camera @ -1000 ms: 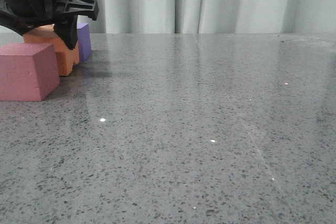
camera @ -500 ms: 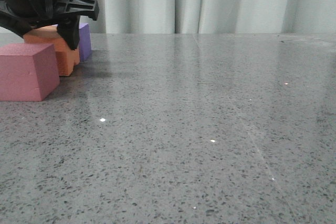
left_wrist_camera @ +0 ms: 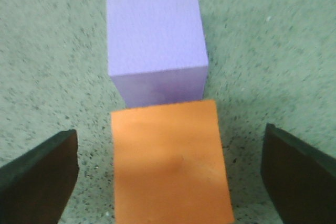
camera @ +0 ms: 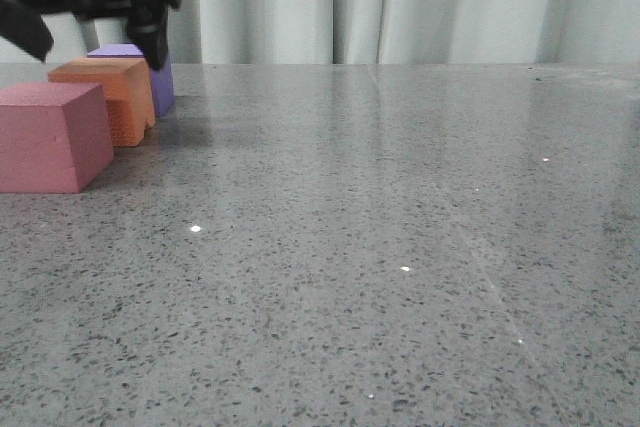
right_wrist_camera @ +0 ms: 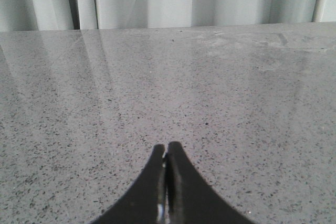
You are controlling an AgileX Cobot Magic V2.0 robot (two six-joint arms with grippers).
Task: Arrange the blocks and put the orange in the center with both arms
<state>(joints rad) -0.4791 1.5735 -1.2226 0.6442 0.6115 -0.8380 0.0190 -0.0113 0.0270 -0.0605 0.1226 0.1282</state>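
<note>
Three cubes stand in a row at the table's far left in the front view: the pink-red cube nearest, the orange cube behind it, the purple cube farthest. My left gripper hangs open above the orange and purple cubes. In the left wrist view the orange cube lies between my wide-open fingers, apart from both, with the purple cube touching it beyond. My right gripper is shut and empty over bare table; it is out of the front view.
The grey speckled table stretches to the right of the cubes. Pale curtains hang behind its far edge.
My left gripper has risen off the orange cube, which now stands uncovered between the pink-red and purple cubes. The cubes have not moved.
</note>
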